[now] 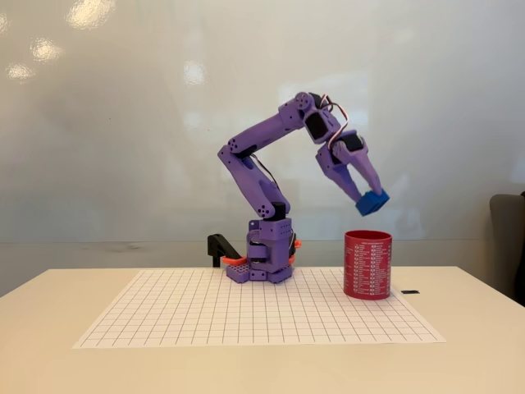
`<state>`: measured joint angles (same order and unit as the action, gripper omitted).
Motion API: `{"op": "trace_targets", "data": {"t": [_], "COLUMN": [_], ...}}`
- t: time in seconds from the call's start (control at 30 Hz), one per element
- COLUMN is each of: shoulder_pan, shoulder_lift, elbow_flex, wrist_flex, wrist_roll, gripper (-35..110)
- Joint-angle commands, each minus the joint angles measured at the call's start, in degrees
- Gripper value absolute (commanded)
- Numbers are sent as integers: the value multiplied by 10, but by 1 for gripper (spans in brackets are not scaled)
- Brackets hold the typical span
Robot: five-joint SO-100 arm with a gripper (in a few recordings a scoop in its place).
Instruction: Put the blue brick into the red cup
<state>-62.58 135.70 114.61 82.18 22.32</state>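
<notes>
Fixed view. A purple arm [267, 176] is mounted on a base at the rear centre of a white table [66, 361]. A sheet of grid paper [246, 316] is laid flat on the table in front of the base. A small black bracket [220, 246] with an orange part is seen just left of the base. A small dark item [410, 291] lies on the table just right of the cup, past the edge of the paper; what it is cannot be told. A dark chair back [509, 238] is cut off at the right edge. The backdrop is formed by a pale wall with light reflections.

The cup [367, 264] is stood upright on the right part of the paper, mouth up, with columns of white print on its red side. Nothing is seen between the cup mouth and the brick; the air above the rim is unobstructed.

The arm is bent forward and to the right, with the pincer [366, 194] angled downward and to the right. The pincer is closed on the brick [372, 202], which is gripped at the fingertips. The brick is held in the air above the cup, roughly over its mouth and clear of the rim, not touching it. The brick is tilted: its long axis runs from lower left to upper right in this view. Its studs cannot be made out at this size, so the way its top faces cannot be told.
</notes>
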Motion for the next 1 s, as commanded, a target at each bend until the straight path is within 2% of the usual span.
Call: {"op": "trace_targets", "data": {"t": [0.0, 0.27, 0.67, 0.77, 0.97], "shoulder_pan": [-21, -43, -78, -100, -156], "shoulder_lift": [33, 24, -20, -40, -78], "elbow_flex": [7, 1, -33, -88, -98], "wrist_flex": [20, 93, 121, 160, 151], "wrist_roll": [17, 25, 47, 64, 83], "gripper": [-1, -1, -1, -1, -1]}}
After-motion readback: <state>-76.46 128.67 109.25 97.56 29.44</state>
